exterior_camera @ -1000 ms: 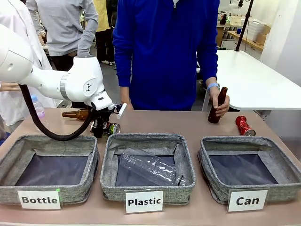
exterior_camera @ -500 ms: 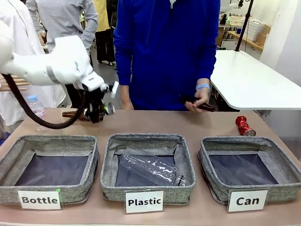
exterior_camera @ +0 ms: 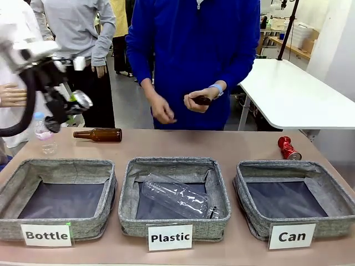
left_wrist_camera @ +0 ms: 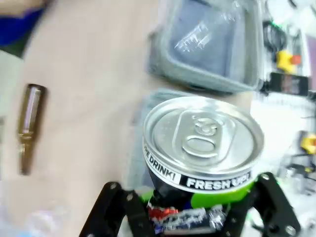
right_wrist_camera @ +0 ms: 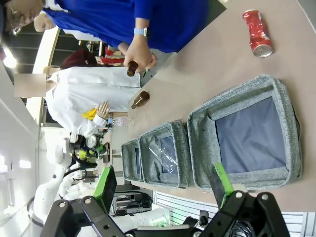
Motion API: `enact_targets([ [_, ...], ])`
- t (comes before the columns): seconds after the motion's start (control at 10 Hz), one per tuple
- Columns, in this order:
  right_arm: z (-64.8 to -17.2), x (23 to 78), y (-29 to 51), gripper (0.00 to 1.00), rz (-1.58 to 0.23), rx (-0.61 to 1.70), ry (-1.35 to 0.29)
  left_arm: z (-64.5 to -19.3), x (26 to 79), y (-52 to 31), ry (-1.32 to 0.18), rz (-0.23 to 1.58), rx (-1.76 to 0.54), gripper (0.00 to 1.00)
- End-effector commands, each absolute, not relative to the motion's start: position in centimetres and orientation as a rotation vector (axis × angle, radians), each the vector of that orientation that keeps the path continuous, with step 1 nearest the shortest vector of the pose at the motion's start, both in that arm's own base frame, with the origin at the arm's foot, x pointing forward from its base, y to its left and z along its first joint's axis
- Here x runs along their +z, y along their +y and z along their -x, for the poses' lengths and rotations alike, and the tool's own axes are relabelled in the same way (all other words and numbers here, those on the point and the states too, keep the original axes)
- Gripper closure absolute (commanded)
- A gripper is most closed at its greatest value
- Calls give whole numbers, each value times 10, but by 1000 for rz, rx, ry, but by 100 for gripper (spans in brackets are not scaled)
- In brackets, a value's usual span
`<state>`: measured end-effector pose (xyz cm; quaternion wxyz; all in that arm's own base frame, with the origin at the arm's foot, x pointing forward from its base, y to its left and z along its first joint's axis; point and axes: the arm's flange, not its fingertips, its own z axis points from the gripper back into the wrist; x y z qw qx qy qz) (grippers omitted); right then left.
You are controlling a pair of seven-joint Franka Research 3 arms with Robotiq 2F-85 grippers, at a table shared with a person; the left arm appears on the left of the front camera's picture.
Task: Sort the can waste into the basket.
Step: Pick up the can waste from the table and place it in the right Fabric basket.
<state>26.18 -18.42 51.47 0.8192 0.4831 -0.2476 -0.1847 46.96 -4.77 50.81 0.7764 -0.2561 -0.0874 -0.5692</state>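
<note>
My left gripper (exterior_camera: 71, 108) hangs high above the table's far left corner, shut on the dark crushed can (exterior_camera: 81, 101). In the left wrist view the can (left_wrist_camera: 202, 140) shows its silver top and a green band, clamped in my left gripper (left_wrist_camera: 190, 210). The shiny red can (exterior_camera: 288, 148) lies on the table at the far right, behind the "Can" basket (exterior_camera: 327, 226), whose dark lining is bare. In the right wrist view my right gripper (right_wrist_camera: 163, 185) is open short of the "Can" basket (right_wrist_camera: 196, 148), with the red can (right_wrist_camera: 257, 33) beyond it.
A brown bottle (exterior_camera: 99, 134) lies on the table behind the "Bottle" basket (exterior_camera: 16, 166). A small clear bottle (exterior_camera: 43, 132) stands at the left edge. The "Plastic" basket (exterior_camera: 128, 221) holds a clear bottle (exterior_camera: 177, 197). The person in blue holds a brown bottle (exterior_camera: 202, 100) in one hand.
My left gripper rose from the table with the dark can and swung up and left. The person lifted a brown bottle off the table's right side to waist height.
</note>
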Motion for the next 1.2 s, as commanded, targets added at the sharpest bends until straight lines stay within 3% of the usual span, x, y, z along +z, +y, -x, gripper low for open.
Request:
enact_targets([
  [0.0,-263,516,-185,0,-1051,-373,-558,-408,494,-29,-390,558,-1206,100],
  [0.1,-263,516,-185,0,-1051,-373,-558,-408,490,-19,-420,490,-1176,100],
  [0.2,-263,516,-185,0,-1051,-373,-558,-436,505,-29,-255,584,-1221,100],
  [0.6,-263,516,-185,0,-1051,-373,-558,-414,501,-45,-334,588,-1184,100],
  [0.7,-263,516,-185,0,-1051,-373,-558,-410,519,-32,-321,598,-1264,100],
  [0.9,-263,516,-185,0,-1051,-373,-558,-384,556,77,-314,504,-1181,100],
  [1.1,-263,516,-185,0,-1051,-373,-558,-320,584,166,-453,522,-1078,100],
])
